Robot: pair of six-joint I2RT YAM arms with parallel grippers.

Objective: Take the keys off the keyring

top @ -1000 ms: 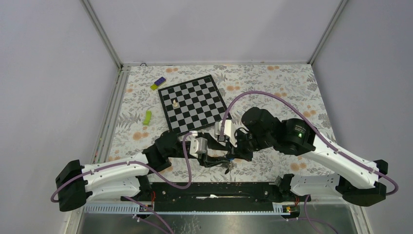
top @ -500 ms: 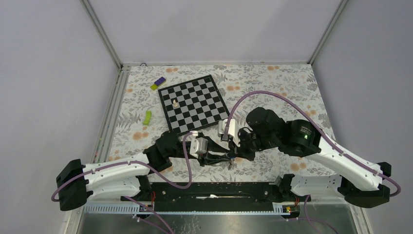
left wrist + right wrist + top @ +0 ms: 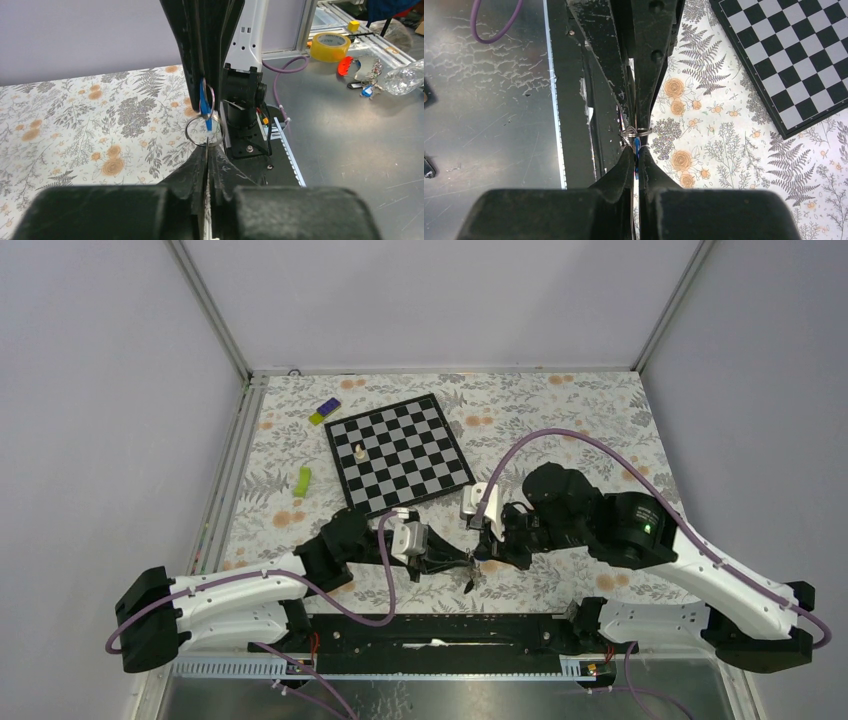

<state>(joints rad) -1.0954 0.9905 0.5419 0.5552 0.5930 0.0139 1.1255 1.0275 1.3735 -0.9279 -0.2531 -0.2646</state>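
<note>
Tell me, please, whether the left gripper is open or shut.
Shut on the keyring: in its wrist view the left gripper pinches the ring's lower edge, with no gap visible between its fingers.

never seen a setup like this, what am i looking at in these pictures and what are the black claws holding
These are two robot arms, the left arm and the right arm, bolted at the near edge of a flowered table. One picture looks down from above. The other two come from a camera on each wrist, so that arm's own black fingers fill the bottom of the view. On the table lie a chessboard with a white chess piece, a green item and a purple-and-yellow block. The hands meet near the bases: the right hand pinches the blue tag of a keyring, and the left hand grips its wire ring.
</note>
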